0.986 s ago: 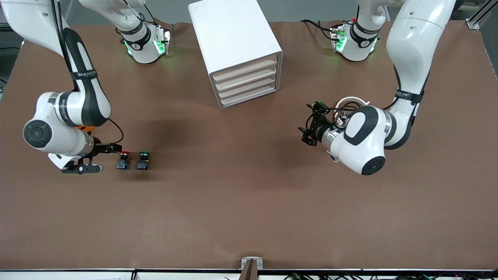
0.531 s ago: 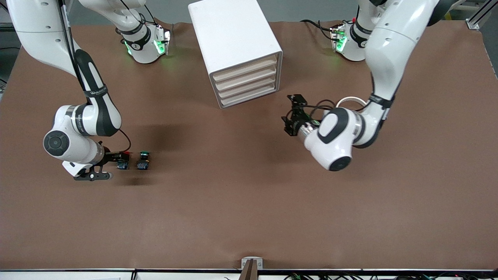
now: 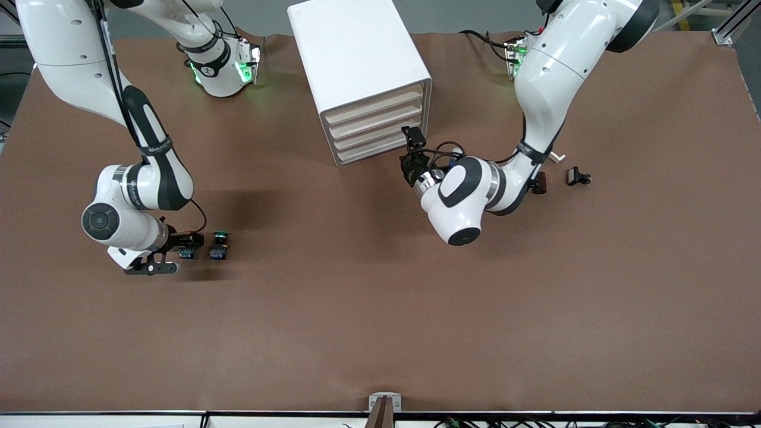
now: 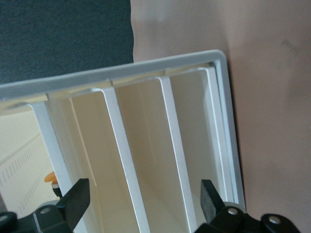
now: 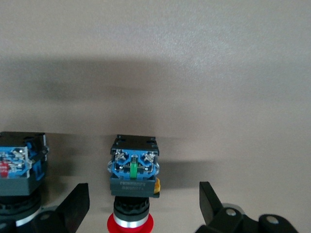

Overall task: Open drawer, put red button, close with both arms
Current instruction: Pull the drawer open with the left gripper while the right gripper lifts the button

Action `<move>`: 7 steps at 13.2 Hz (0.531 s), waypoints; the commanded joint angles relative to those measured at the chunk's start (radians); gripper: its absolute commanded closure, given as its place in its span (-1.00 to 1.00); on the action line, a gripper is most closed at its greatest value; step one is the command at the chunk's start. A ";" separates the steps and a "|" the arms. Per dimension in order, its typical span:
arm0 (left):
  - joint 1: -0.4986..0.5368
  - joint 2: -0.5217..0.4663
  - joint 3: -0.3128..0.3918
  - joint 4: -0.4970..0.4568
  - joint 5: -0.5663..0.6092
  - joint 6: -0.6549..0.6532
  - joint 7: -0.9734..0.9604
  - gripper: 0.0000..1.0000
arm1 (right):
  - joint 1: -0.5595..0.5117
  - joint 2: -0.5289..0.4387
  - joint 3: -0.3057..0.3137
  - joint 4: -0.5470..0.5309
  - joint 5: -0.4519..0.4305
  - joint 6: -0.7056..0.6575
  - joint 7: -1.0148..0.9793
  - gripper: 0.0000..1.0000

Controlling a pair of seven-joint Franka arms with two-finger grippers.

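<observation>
The tiny red-capped push-button switch with black body and blue-grey base [image 5: 132, 194] lies on the brown table [image 3: 380, 309] toward the right arm's end, just beside the matching green-capped switch [image 3: 219, 245]. The right arm's black two-finger gripper [image 5: 141, 206] sits low over the red-capped switch with its fingers [image 5: 77, 201] spread wide, one on either side of it, touching nothing.

The white boxy cabinet [image 3: 357, 65] stands near the bases, its uppermost shallow white drawer [image 3: 376, 102] closed. The left arm's black gripper [image 4: 143, 204] hovers just in front of the drawer fronts, wide open and empty. Two small dark parts [image 3: 578, 176] lie toward the left arm's end.
</observation>
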 commanded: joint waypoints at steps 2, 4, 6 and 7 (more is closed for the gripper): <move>-0.031 0.045 0.007 0.023 -0.101 0.004 -0.043 -0.68 | -0.009 0.001 0.009 -0.012 -0.009 0.013 -0.011 -0.92; -0.069 0.046 0.009 0.022 -0.102 0.004 -0.052 -0.55 | -0.009 0.001 0.008 -0.010 -0.009 0.015 -0.011 -0.52; -0.089 0.058 0.009 0.020 -0.108 0.002 -0.060 -0.45 | -0.009 0.001 0.008 -0.009 -0.009 0.015 -0.015 -0.17; -0.094 0.058 0.009 0.017 -0.112 -0.003 -0.089 -0.44 | -0.009 0.001 0.008 -0.009 -0.009 0.013 -0.018 -0.04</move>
